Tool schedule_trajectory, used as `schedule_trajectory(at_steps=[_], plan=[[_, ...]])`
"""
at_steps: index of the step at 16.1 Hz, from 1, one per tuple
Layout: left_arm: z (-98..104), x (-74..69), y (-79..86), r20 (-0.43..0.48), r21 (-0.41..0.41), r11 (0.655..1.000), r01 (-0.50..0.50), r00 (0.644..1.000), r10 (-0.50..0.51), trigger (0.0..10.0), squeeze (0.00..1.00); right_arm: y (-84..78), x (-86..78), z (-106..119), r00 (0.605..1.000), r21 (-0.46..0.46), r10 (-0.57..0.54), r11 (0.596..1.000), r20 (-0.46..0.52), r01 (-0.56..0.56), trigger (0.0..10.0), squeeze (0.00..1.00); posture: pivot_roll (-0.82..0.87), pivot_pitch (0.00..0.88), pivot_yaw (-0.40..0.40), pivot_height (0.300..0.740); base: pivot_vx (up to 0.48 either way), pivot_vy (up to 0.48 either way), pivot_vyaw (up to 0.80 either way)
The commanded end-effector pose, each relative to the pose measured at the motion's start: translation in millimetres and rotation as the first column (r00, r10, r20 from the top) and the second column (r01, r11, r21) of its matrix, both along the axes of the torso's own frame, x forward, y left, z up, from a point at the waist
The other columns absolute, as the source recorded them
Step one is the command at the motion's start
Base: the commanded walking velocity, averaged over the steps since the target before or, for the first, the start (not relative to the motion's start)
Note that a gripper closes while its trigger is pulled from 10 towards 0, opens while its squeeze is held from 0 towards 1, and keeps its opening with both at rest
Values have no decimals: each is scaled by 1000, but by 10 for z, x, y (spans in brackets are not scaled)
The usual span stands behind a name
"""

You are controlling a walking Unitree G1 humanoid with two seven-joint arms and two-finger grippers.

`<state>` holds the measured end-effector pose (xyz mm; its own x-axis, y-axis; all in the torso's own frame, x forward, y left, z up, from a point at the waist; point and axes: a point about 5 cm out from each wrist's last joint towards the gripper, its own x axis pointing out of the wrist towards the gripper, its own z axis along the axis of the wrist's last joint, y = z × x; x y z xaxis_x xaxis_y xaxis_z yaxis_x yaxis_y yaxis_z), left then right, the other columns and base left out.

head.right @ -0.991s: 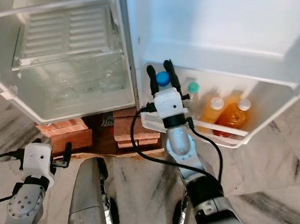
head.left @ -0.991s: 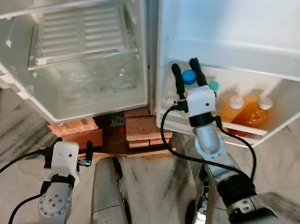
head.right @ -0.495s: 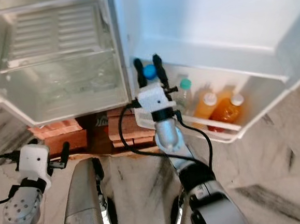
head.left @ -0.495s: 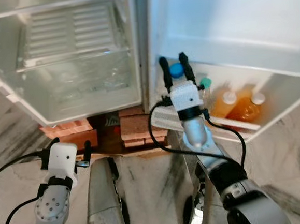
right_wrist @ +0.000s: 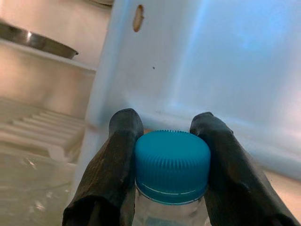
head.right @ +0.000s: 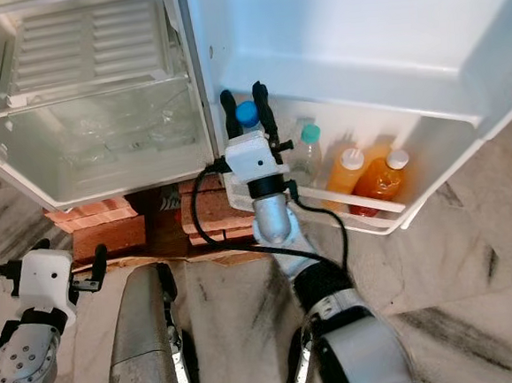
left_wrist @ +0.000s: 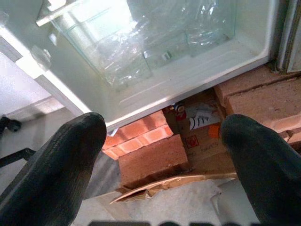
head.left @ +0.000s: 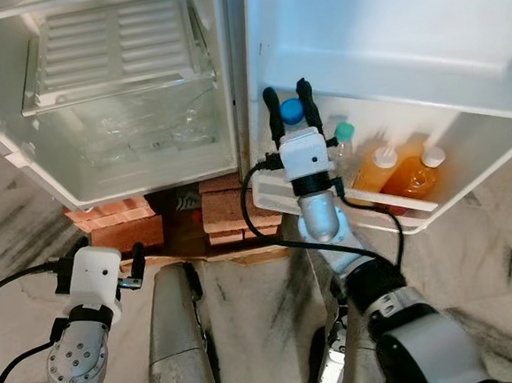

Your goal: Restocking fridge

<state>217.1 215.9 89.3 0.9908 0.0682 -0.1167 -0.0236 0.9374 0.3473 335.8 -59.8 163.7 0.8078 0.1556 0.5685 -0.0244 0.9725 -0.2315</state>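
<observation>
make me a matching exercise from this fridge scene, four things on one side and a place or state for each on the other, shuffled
Things:
1. blue-capped bottle
2. two orange juice bottles
3. left pincer
4. bricks

Places or states:
A. under the fridge
B. open, held above the floor
C. gripped at the cap by the right pincer
D. standing in the door shelf

Pairs: 1-C, 2-D, 3-B, 4-A

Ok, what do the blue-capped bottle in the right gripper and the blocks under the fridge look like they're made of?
The blue-capped bottle, clamped at its neck by the right gripper, looks like clear plastic: see-through body, ridged matte cap. The blocks under the fridge look like fired clay brick: orange-red, rough and dull, squared edges. Torn brown cardboard lies around them.
</observation>
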Motion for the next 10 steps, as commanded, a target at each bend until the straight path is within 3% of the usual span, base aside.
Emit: schedule_trajectory(at_steps=[1,6,8,10], plan=[[-17,-15,17,-19,14,1000,5,1000,-5,10000,0,-366,-36,-706,912,29,-143,986,-384,166,10000,0,344,334,22,508,0,0,0],[-24,53,-29,-12,10,1000,15,1000,-15,10000,0,-484,-26,-798,880,25,-184,976,-439,216,10000,0,331,322,18,508,0,0,0],[-35,65,-55,-11,7,1000,20,1000,-20,10000,0,-445,-17,-739,903,8,-154,985,-402,171,10000,0,318,313,14,508,0,0,0],[-41,85,-66,-5,1,1000,17,1000,-17,10000,0,-410,-23,-560,953,-20,-109,994,-284,108,10000,0,308,302,6,508,0,0,0]])
